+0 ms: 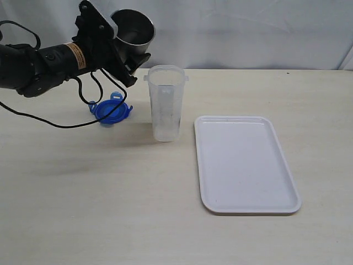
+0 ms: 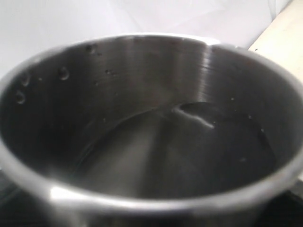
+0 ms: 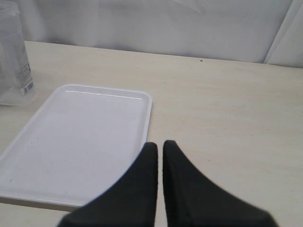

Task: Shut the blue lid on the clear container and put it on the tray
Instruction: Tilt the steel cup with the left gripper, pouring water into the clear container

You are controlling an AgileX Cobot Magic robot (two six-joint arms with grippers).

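Pale wood-grain table (image 1: 99, 221) bears the tray (image 1: 242, 160), white cloth backdrop (image 1: 248, 33) behind.

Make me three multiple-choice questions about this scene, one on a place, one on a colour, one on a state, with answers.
1. Where is the lid?
A) on the table, beside the container
B) on the tray
C) on the container
2. What colour is the tray?
A) blue
B) white
C) grey
3. How is the right gripper?
A) wide open
B) holding the lid
C) shut, empty

Answers: 1 A, it lies on the table next to the upright container. 2 B, the tray is plain white. 3 C, its jaws are together with nothing between them.
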